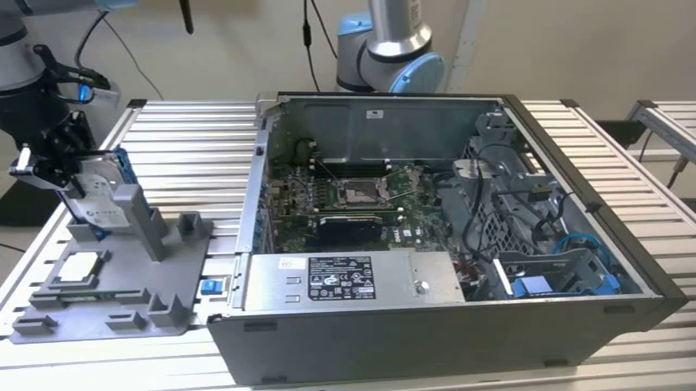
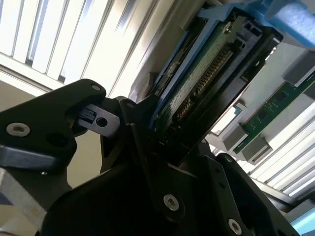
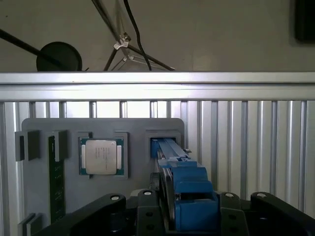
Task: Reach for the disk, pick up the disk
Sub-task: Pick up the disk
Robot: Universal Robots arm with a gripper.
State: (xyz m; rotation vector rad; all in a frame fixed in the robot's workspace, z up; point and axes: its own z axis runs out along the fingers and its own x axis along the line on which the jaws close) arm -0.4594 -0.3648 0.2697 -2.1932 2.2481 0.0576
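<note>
The disk (image 1: 100, 186) stands on edge in a slot of the grey fixture (image 1: 142, 281) at the exterior view's left, its white label and blue bracket showing. My gripper (image 1: 78, 181) comes down over it from above, fingers on both flat sides. In the first wrist view the disk (image 3: 189, 194) runs edge-on from the slot toward the camera, between the black fingers (image 3: 142, 201) of my gripper (image 3: 184, 206). The second wrist view shows the disk's green circuit board (image 2: 206, 73) clamped in my gripper (image 2: 172, 130). The gripper looks shut on the disk.
A square silver chip (image 1: 78, 267) (image 3: 101, 156) and a green memory stick (image 3: 55, 182) lie in the same fixture. An open computer case (image 1: 435, 228) sits to the exterior view's right, with a blue caddy (image 1: 566, 281) inside. Another arm's base (image 1: 386, 49) stands behind it.
</note>
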